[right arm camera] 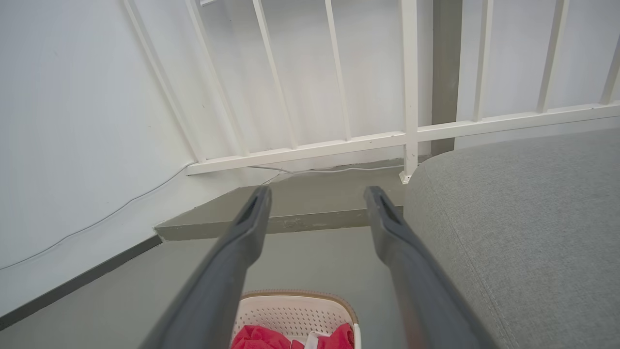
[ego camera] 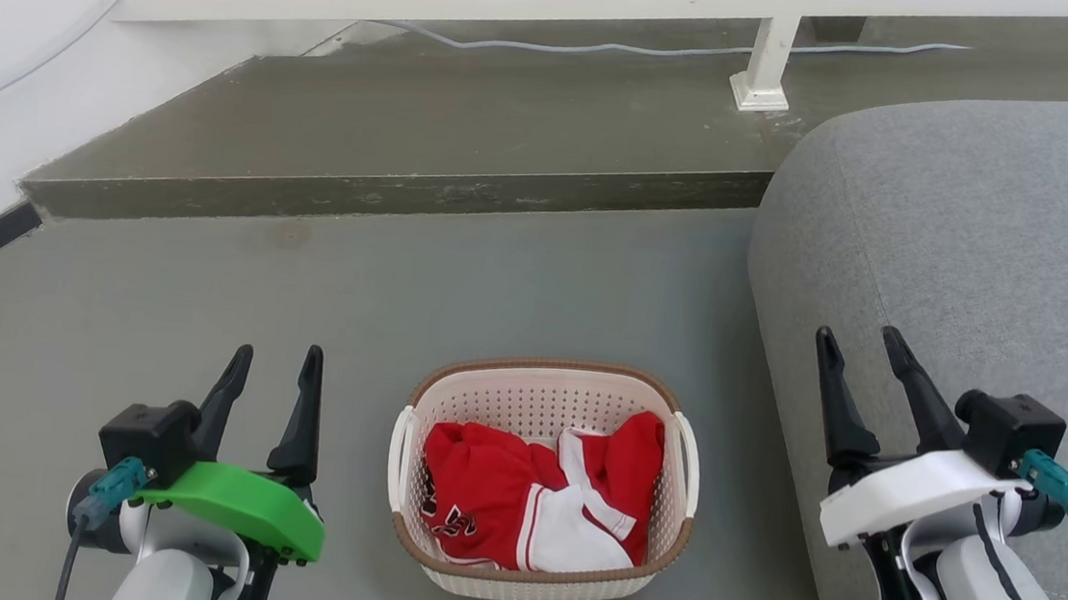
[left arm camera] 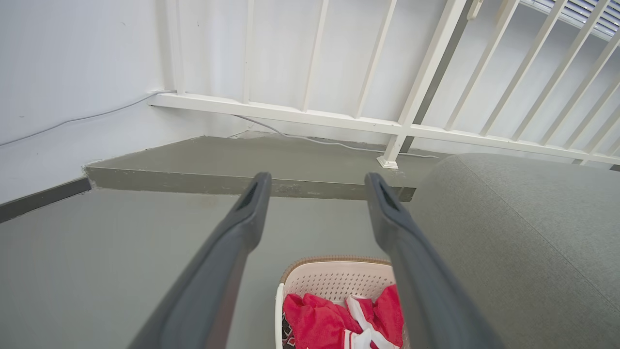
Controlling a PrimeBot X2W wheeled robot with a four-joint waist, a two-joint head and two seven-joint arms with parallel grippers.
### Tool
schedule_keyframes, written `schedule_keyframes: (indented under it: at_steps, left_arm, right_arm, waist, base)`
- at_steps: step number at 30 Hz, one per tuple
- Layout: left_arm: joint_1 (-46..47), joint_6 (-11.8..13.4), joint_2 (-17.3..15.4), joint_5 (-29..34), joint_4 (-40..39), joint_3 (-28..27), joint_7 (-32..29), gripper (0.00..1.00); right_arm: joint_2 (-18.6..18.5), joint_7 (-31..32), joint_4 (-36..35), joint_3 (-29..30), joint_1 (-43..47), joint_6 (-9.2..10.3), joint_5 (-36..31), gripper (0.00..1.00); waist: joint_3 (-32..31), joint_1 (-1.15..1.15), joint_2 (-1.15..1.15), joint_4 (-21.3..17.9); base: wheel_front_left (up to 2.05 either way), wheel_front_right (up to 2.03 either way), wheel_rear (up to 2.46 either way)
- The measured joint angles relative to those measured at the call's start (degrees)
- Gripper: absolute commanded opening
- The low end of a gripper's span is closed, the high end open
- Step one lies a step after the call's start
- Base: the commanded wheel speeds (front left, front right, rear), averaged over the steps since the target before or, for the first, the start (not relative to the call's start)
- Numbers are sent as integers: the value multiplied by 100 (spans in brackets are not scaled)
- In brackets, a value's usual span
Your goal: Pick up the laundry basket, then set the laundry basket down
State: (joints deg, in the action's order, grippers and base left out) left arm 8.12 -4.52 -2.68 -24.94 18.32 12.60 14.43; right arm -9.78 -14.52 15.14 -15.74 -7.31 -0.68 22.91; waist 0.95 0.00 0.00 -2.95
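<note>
Head view: the laundry basket [ego camera: 535, 399] sits on the grey floor [ego camera: 204, 310], between two empty hands.
The left hand [ego camera: 278, 351] has its fingers wide apart and holds nothing. The right hand [ego camera: 857, 333], by the grey sofa [ego camera: 964, 241], is wide and empty too. Red-and-white clothes [ego camera: 526, 502] fill the basket; their dark print is too small to read.

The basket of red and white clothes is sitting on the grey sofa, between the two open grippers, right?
Not quite: the laundry basket stands on the floor beside the grey sofa, as the head view shows, between the open left gripper and right gripper.
</note>
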Motion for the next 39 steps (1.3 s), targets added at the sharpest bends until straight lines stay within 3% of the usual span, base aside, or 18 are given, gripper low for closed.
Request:
schedule_keyframes:
  at_steps: [32, 33, 39]
  left_arm:
    - [-104, -109, 16, 105, -118, -69, 0, 100]
    - [-107, -108, 20, 101, -102, -66, -2, 0]
    - [-303, -107, 51, 80, 154, -25, -27, 0]
  right_arm:
    - [164, 0, -100, 267, 200, -152, -283, 100]
    - [177, 0, -76, 263, 202, -156, -279, 0]
    - [280, 4, 167, 238, 452, -151, -234, 0]
  waist:
    - [4, 0, 0, 22]
    - [3, 0, 0, 24]
    - [2, 0, 0, 24]
  base:
    - [0, 0, 0]
    - [0, 0, 0]
    - [0, 0, 0]
